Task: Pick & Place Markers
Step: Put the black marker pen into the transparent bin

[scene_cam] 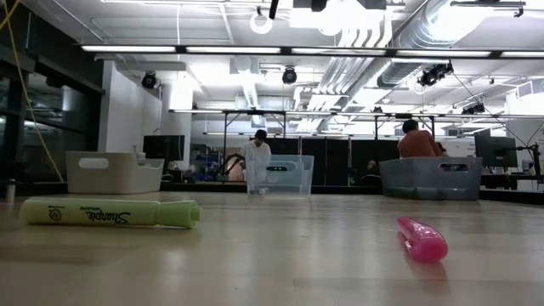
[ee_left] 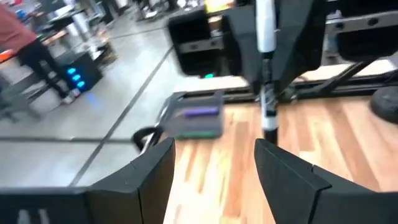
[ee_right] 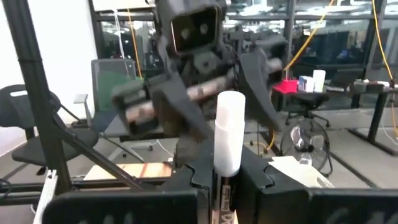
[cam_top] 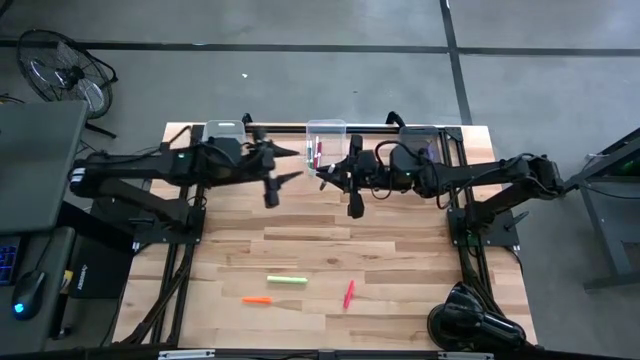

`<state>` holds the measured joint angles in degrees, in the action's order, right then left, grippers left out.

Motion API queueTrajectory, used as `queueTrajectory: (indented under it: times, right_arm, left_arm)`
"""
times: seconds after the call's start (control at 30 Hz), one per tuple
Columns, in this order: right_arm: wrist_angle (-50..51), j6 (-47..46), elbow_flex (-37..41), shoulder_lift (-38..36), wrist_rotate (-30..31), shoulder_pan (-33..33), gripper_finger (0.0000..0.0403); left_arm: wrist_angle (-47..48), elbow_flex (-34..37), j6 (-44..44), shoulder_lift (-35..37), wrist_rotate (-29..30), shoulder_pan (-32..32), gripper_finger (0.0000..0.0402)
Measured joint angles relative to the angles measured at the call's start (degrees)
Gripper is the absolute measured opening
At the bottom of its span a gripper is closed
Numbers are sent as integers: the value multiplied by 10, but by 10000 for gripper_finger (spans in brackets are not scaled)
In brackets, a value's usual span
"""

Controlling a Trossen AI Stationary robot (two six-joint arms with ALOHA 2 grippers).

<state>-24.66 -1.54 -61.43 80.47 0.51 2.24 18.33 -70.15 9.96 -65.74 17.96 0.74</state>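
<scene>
My right gripper [cam_top: 343, 183] hovers above the table just near of the clear middle bin [cam_top: 326, 128] and is shut on a black-and-white marker [ee_right: 229, 134]. My left gripper [cam_top: 292, 165] is open and empty, facing the right gripper from the left at the same height. It shows open in the left wrist view [ee_left: 214, 168], with the held marker [ee_left: 266, 37] ahead. Several markers lie inside the middle bin. A light green marker [cam_top: 286, 280], an orange one [cam_top: 256, 299] and a pink-red one [cam_top: 348, 293] lie flat on the near table. My right gripper pinches the black-and-white marker between its two fingers, on the dark barrel [ee_right: 222, 190]. The white cap end [ee_right: 229, 118] sticks out past the fingertips. The marker is lifted clear of the table and looks upright in the left wrist view.
A pale bin [cam_top: 224, 130] stands at the far left edge and another bin [scene_cam: 429, 178] at the far right. The near half of the wooden table [cam_top: 400, 250] holds only the three loose markers. People show in the room behind the table in the low view.
</scene>
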Motion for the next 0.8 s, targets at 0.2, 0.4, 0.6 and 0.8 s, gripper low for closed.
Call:
queueTrajectory:
  times: [0.2, 0.4, 0.6, 0.8]
  right_arm:
    - [29, -14, 0, -1, 24, 0, 23]
    - [71, -45, 0, -1, 61, 0, 23]
    - [101, -104, 0, -1, 77, 19, 23]
    - [153, -177, 0, -1, 101, 46, 23]
  left_arm:
    - [144, -1, -89, 72, 91, 0, 204]
    - [346, 0, -280, 110, 159, 0, 187]
    - [475, 17, -423, 119, 156, 0, 177]
    - [500, 77, -479, 119, 135, 0, 176]
